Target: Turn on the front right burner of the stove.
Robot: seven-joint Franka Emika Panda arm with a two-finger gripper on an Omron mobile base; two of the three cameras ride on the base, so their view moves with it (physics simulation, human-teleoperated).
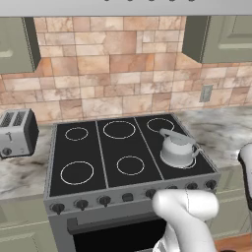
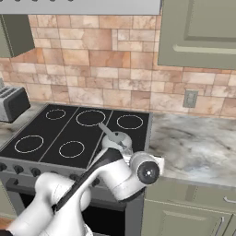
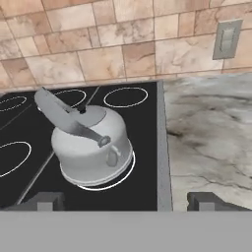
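The stove [image 1: 98,147] [image 2: 46,133] is a grey range with a black glass top [image 3: 147,128] and white ring burners. The front right burner [image 1: 192,164] [image 3: 110,186] shows as a thin white arc under a grey kettle [image 1: 177,149] [image 2: 117,138] [image 3: 93,147] that stands on it. A row of dark knobs [image 1: 104,200] [image 2: 18,169] runs along the front panel. My gripper [image 3: 126,202] hovers at the stove's front edge, facing the kettle. Its fingertips [image 3: 44,201] are spread wide and open, holding nothing. My white arm covers the right-hand knobs in the right base view.
A toaster [image 1: 17,132] [image 2: 11,102] stands on the counter left of the stove. Marble counter [image 1: 226,133] [image 2: 198,147] [image 3: 211,133] lies to the right, with a wall outlet [image 1: 206,93] [image 2: 189,98] [image 3: 227,39] above it. Green cabinets [image 2: 198,32] hang overhead.
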